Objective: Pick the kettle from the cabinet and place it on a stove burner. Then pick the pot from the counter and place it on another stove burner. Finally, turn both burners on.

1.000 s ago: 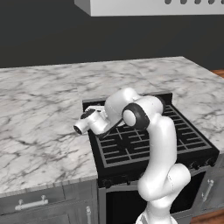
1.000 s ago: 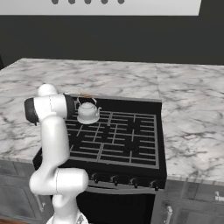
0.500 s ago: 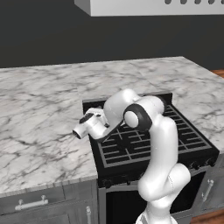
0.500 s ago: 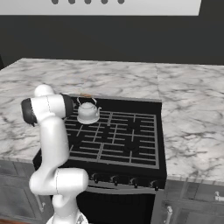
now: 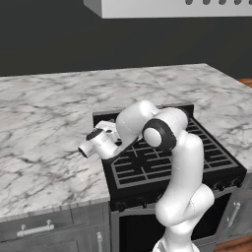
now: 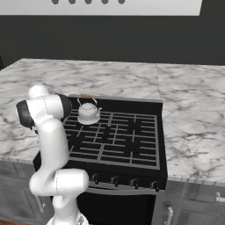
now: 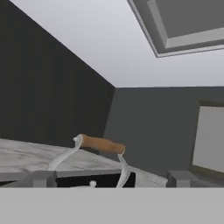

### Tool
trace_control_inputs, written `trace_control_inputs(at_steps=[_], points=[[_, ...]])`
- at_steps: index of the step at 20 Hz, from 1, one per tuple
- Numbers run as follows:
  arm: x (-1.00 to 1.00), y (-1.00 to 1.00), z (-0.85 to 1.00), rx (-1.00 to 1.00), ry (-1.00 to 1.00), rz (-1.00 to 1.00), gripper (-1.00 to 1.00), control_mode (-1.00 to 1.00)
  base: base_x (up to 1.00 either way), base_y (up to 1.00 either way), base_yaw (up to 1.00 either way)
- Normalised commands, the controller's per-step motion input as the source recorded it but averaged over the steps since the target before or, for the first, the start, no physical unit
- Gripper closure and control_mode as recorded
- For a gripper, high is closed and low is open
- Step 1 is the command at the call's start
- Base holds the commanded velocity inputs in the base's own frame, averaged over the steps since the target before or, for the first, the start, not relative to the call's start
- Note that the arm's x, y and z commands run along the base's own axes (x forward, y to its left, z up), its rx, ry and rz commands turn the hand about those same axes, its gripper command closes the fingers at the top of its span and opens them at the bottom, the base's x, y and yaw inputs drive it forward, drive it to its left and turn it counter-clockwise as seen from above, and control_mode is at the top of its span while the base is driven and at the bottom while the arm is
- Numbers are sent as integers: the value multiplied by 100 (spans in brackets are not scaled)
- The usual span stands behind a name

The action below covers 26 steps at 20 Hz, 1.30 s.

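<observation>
Arm folded low; gripper spread wide — apparently just left of kettle.

Even, soft rendered light, dark back wall, faint shadows, no glare, all views slightly coarse and blurry.

**A rendered home kitchen**

A black cooktop with grid grates sits in a white marble counter over grey drawers, knobs along its front, a range hood above, and a kettle on one burner.
</observation>
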Motion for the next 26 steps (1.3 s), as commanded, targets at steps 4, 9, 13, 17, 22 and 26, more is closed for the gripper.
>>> trace_control_inputs(at_steps=[4, 9, 13, 17, 22, 26], points=[[-31, 5, 31, 0, -8, -3, -100, -100, 0, 0, 0], [-36, 2, 42, 0, -12, -3, -100, -100, 0, 0, 0], [-41, 4, 49, 0, -14, -4, -100, -100, 0, 0, 0], [-36, 2, 54, 0, -13, -6, -100, -100, 0, 0, 0], [-33, 0, 53, 0, -12, -8, -100, -100, 0, 0, 0], [-37, 0, 38, 0, -11, -5, -100, -100, 0, 0, 0]])
